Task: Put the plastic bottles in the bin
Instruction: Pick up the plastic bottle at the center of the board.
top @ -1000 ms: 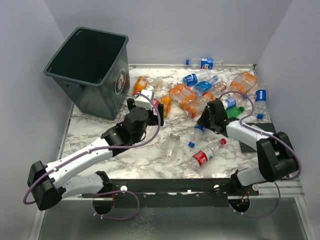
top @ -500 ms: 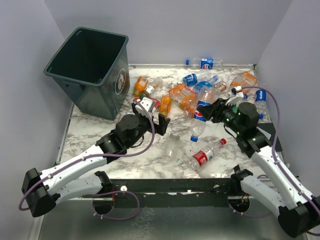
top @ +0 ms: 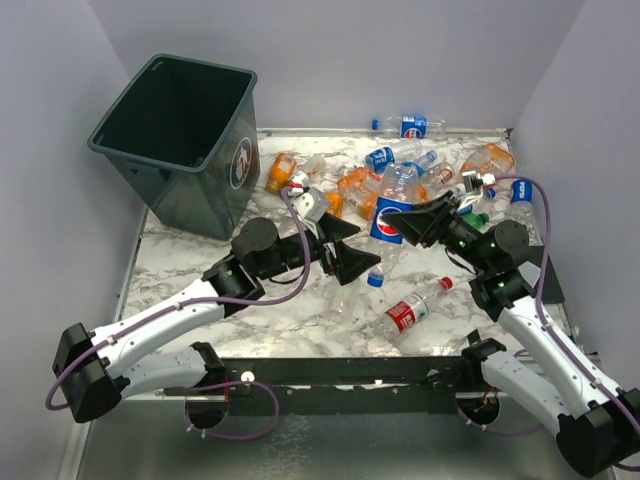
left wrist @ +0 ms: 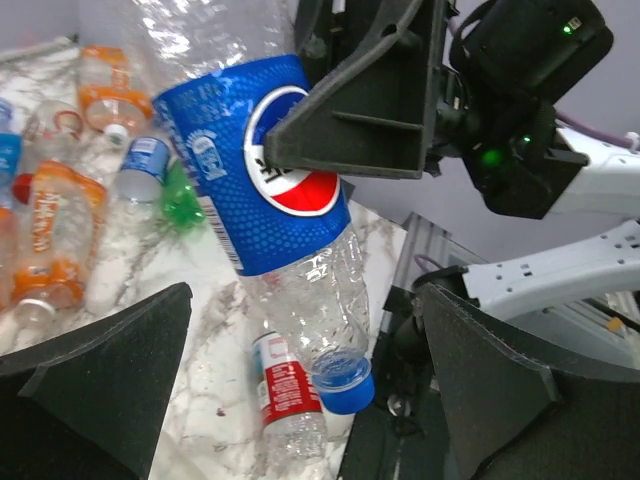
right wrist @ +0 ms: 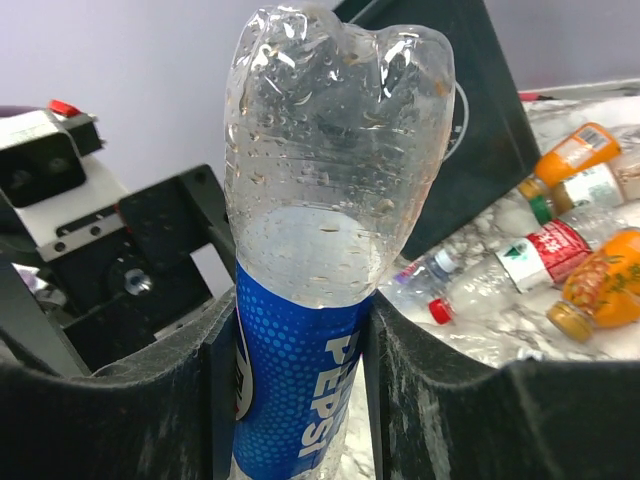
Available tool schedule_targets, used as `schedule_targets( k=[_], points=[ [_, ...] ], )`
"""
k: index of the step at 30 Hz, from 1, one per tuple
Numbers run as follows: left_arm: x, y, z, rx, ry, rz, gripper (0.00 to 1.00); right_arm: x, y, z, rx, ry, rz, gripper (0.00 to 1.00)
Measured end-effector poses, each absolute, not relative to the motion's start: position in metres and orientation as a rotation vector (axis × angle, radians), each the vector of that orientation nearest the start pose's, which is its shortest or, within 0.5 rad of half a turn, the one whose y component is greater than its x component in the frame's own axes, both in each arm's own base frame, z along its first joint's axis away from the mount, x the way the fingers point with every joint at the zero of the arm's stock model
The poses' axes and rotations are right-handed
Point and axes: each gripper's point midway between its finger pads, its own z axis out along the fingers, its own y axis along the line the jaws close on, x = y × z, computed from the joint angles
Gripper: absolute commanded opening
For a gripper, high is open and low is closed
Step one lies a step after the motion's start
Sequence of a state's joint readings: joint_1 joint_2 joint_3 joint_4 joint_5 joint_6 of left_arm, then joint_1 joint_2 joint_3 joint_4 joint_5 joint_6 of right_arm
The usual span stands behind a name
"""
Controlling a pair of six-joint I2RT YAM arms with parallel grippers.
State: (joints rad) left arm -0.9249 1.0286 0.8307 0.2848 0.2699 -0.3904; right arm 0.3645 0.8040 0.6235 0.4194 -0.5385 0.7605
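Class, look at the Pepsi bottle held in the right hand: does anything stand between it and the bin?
Yes: the open left hand sits close beside the Pepsi bottle, partly across the way to the bin.

At the middle of the frame the right gripper [top: 408,222] clamps a clear plastic bottle with a blue label [top: 397,185] across that label, base up and blue cap down, above the white marbled tabletop [top: 300,325]. Just left of it the left gripper [top: 350,248] stands with its jaws spread wide, seemingly not touching the bottle, though that is hard to judge. Orange-tinted plastic bottles [top: 355,188] lie behind, and a red-labelled clear bottle [top: 404,314] lies towards the lower right. The dark green-grey rectangular plastic bin [top: 180,190] stands at upper left.
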Motion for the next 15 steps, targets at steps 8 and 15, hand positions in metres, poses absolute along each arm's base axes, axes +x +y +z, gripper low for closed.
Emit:
schedule_targets(
  k=[8,15],
  points=[
    [0.168,-0.363,0.322,0.699,1.522,-1.392,0.99,0.234,0.218,0.362,-0.214,1.366,1.377,0.44],
    [0.162,-0.373,0.32,0.732,1.533,-1.455,0.8,0.23,0.221,0.373,-0.228,1.315,1.428,0.45]
  ],
)
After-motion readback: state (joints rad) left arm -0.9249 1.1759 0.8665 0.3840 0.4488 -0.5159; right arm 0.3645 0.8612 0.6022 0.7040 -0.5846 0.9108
